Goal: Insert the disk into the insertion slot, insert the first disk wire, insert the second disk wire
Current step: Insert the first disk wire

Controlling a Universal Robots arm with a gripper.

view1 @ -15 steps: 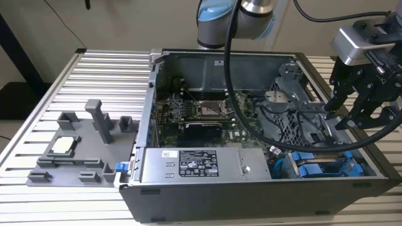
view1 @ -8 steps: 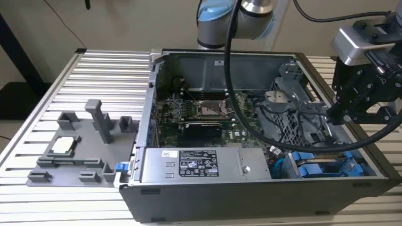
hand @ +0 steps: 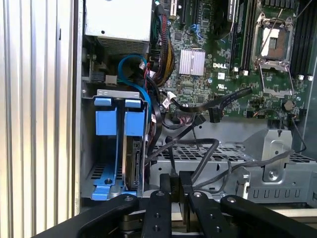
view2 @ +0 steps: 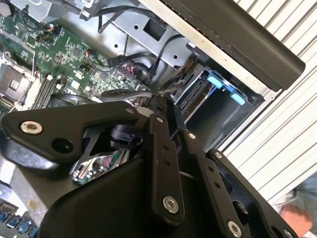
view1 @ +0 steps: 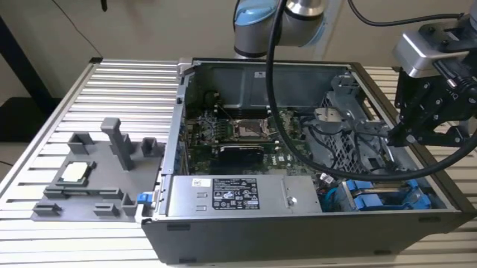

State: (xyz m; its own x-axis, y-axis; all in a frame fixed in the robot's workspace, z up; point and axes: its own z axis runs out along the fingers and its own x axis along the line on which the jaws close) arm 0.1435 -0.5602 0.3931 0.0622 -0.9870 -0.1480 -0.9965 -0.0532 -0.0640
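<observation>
In the first wrist view the disk point(hand: 131, 163) stands edge-on inside the insertion slot point(hand: 119, 115), between the cage's blue rails. The bay beside it holds nothing. In the exterior view the cage point(view1: 381, 196) is in the near corner of the open computer case, at the view's right. My gripper point(view1: 396, 137) hangs above it. Its black fingers point(hand: 165, 184) stand almost together, shut on a thin black disk wire point(hand: 171, 157) that runs up from the loose cable bundle into the gap. The second wrist view shows the gripper point(view2: 161, 105) with wires at its tip and the slot point(view2: 220, 89) beyond it.
The grey labelled power-supply box point(view1: 237, 195) fills the case's near side. The motherboard and its square socket point(view1: 249, 129) lie behind it. A perforated metal bracket point(hand: 218, 158) and loose black cables lie beside the cage. A grey fixture point(view1: 97, 178) stands on the slatted table at the exterior view's left.
</observation>
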